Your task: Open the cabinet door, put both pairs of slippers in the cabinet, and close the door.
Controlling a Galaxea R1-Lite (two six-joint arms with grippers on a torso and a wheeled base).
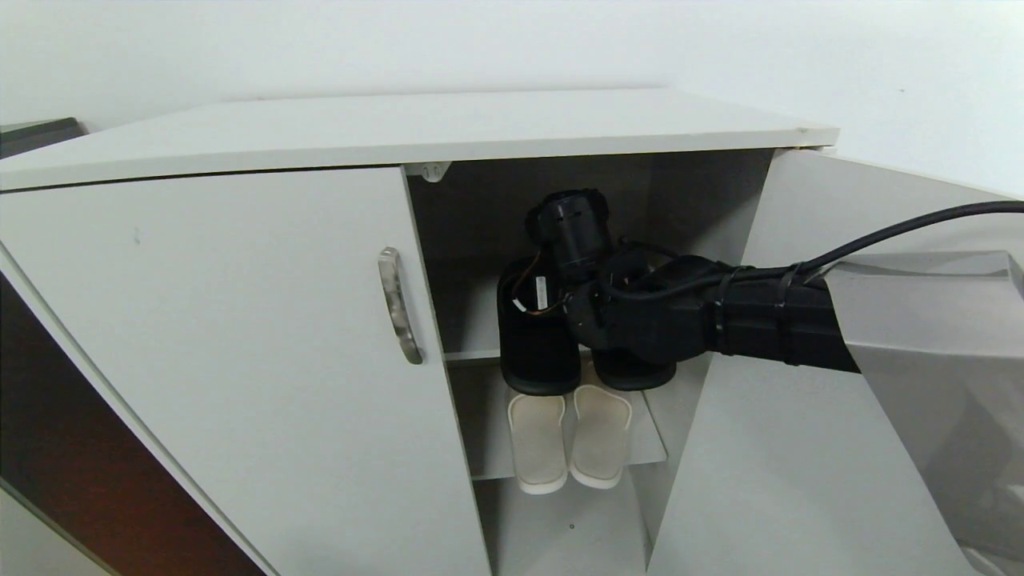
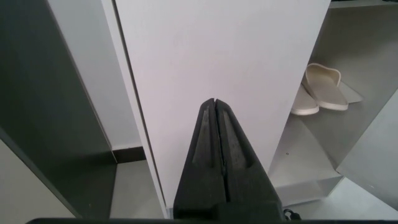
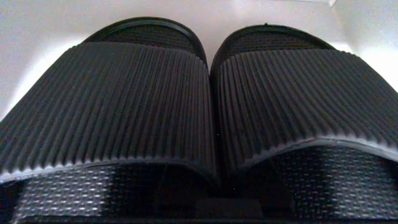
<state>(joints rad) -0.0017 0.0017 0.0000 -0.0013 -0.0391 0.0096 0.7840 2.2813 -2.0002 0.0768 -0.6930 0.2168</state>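
Head view faces a white cabinet (image 1: 440, 120) whose left door (image 1: 224, 360) is closed, a metal handle (image 1: 398, 304) upright near its inner edge. The right door (image 1: 784, 464) stands swung wide open toward the camera, exposing the shelves inside.

The right arm reaches in from the right through that opening, with its wrist in front of the upper shelf (image 1: 472, 354). The right gripper (image 1: 588, 352) is clamped on the black slippers (image 1: 540, 344) – both of the pair held side by side, touching each other. Their heels hang out past the front edge of the upper shelf, and their toes point into the cabinet. Whether the soles rest on that shelf cannot be told. In the right wrist view the two ribbed black straps sit close before the camera, meeting along the middle, with the pale back of the cabinet beyond the toes.

The white slippers (image 1: 568, 436) lie directly below on the lower shelf (image 1: 650, 450), side by side and flat, heels at the shelf's front edge and slightly over it.

Left wrist view has the left gripper (image 2: 214, 106) with its fingers pressed together, holding nothing – it hangs in front of the closed door's white panel, apart from it, and the white pair shows on its shelf farther off.
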